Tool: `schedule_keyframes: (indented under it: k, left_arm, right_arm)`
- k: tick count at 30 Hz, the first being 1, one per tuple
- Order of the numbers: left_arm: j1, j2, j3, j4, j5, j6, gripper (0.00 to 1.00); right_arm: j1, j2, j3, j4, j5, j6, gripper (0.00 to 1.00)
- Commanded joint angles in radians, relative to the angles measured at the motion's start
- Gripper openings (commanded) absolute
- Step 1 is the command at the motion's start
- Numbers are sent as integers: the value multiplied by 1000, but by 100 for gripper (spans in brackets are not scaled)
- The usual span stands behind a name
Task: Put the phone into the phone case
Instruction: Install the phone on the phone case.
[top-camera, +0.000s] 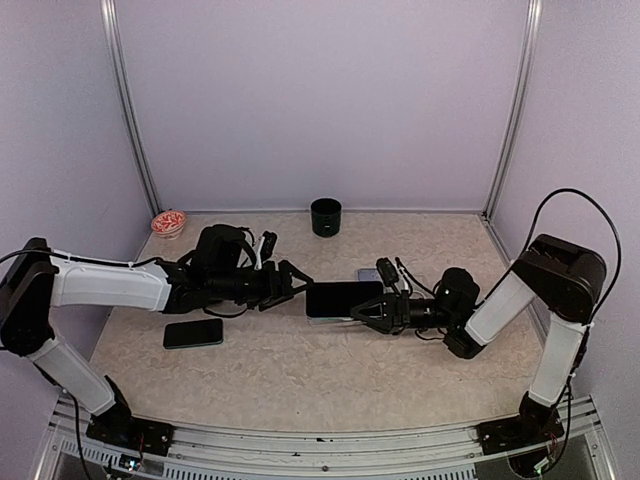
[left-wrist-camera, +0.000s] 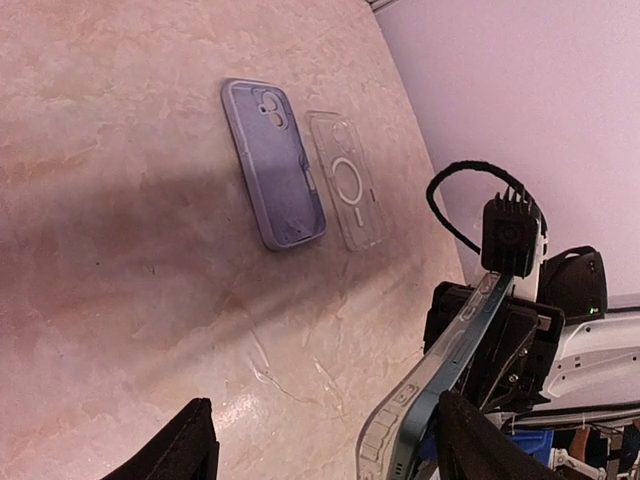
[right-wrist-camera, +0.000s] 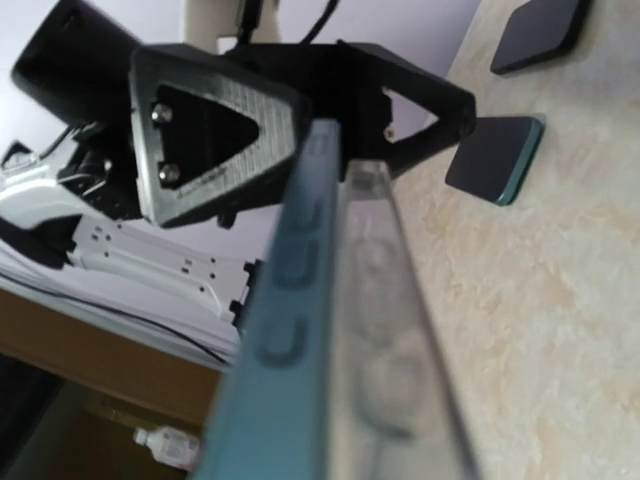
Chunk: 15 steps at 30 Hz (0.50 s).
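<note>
Beige marbled desk (top-camera: 300, 385), from above: the right gripper (top-camera: 378, 312) pinches the right end of a dark phone (top-camera: 343, 298) and holds it over the middle of the surface. The left gripper (top-camera: 292, 283), fingers spread, faces the phone's free left edge from just beside it. A second phone (top-camera: 193, 333) lies flat at the near left, well apart. A black cup (top-camera: 325, 216) stands near the back edge, and bare surface runs to the near edge.

From the left wrist, the spread fingers (left-wrist-camera: 190, 445) frame the phone (left-wrist-camera: 455, 345) edge-on, with a clear phone case (left-wrist-camera: 385, 430) against its back. Whether the case is fully seated cannot be told. Beyond, a lavender case (left-wrist-camera: 273, 165) and a transparent case (left-wrist-camera: 347, 182) lie flat side by side with open desk around them.

From the right wrist, the phone's blue-green edge (right-wrist-camera: 290, 300) and the phone case's rim (right-wrist-camera: 385, 330) run together toward the left gripper (right-wrist-camera: 330, 115), its pads apart on either side. The second phone (right-wrist-camera: 495, 158) rests beyond.
</note>
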Motion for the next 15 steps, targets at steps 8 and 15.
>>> schedule_keyframes:
  k: [8,15]
  left_arm:
    - [6,-43,-97,346,234,-66,73]
    - [-7,-24,-118,481,309,-116,71]
  right_arm:
    - [-7,-215,75,-236,-98,-334,2]
    - [-7,-213,67,-186,-121,-325,2]
